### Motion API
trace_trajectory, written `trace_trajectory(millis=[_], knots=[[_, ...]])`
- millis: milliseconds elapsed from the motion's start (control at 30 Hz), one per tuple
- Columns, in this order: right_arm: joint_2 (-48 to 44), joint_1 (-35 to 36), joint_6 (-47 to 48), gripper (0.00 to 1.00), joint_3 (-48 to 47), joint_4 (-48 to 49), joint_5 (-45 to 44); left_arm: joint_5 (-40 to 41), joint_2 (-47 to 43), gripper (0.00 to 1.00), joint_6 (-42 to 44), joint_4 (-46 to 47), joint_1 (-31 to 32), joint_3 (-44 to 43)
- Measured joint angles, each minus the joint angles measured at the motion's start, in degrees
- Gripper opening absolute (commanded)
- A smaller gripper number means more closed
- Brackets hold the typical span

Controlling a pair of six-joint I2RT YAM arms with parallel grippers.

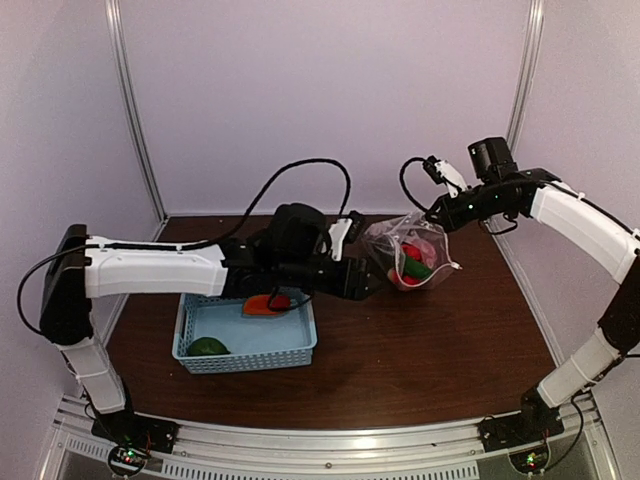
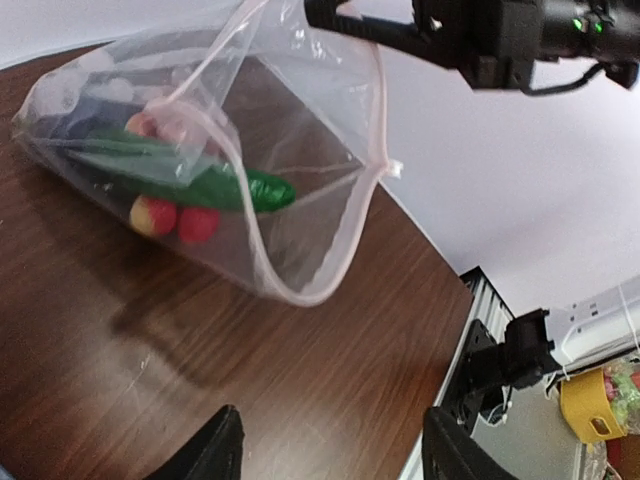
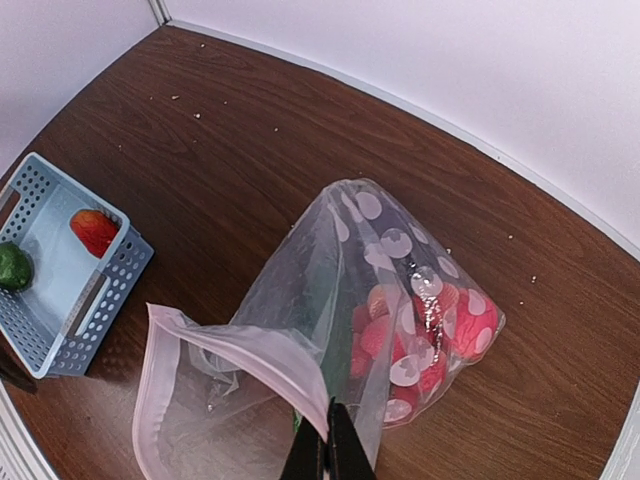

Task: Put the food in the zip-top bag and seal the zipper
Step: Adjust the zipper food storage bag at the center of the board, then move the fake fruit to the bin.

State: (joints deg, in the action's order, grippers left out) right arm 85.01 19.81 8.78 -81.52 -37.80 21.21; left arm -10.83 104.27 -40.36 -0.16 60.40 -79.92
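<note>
Clenches fingers (image 3: 345, 462) of the right gripper (image 3: 326, 445) flat together on the mouth rim of the zip-top bag (image 3: 400, 290), holding that edge up off the table (image 3: 250, 130). Rests the bag's dotted belly on the wood just right of the tabletop's centre, toward the back. Runs lengthwise from closed end to mouth and gapes toward the left gripper (image 2: 330, 430). Carries the zipper (image 2: 300, 290) as a pale strip looped round that open mouth, unsealed. Holds the cucumber (image 2: 215, 185) inside, lying along the bag's length with its rounded tip toward the mouth, and cherry tomatoes (image 2: 175, 218) touching just under it. Spreads the left fingers (image 2: 215, 455) wide, grasping nothing, just short of the opening. Sits near a light-blue basket (image 1: 250, 362) on the left, with the red pepper (image 1: 265, 303) and a small dark green piece (image 1: 208, 347) lying apart inside it.
</note>
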Motion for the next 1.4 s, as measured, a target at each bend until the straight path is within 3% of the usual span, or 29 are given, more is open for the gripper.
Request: trace_trajectory(millis=[200,333,467,567,700,833,967,1200,1400], knots=[[8.1,-5.8,0.3,0.00,-11.3,-2.0,-0.2,7.7,-16.3,0.70,5.8,-8.6,0.0,12.5],[14.9,-11.8,0.7,0.00,-24.3,-4.7,-0.6,14.0,-22.1,0.71,8.1,-13.1,-0.5,17.4],[15.1,-14.0,0.9,0.00,-27.8,-5.1,-0.9,16.3,-24.3,0.71,9.3,-18.2,-2.3,21.6],[11.4,-11.3,1.0,0.00,-22.2,-4.2,-0.8,18.1,-24.4,0.72,9.7,-22.2,-4.1,22.4],[4.0,-2.5,2.2,0.00,-8.2,-3.4,-1.0,21.5,-24.3,0.75,9.4,-27.2,-6.0,22.4],[2.8,3.5,3.5,0.00,-1.3,-3.0,0.9,23.2,-24.2,0.85,8.3,-30.4,-7.8,22.4],[2.7,3.5,3.5,0.00,2.2,-1.7,2.4,24.1,-23.1,0.93,7.4,-31.9,-9.3,22.4],[1.7,3.3,3.5,0.00,6.1,2.0,4.5,22.1,-19.6,0.96,9.0,-31.1,-15.5,22.6],[-1.7,3.3,3.5,0.00,9.0,3.3,5.1,19.5,-11.0,0.98,14.2,-28.3,-18.9,21.7]])
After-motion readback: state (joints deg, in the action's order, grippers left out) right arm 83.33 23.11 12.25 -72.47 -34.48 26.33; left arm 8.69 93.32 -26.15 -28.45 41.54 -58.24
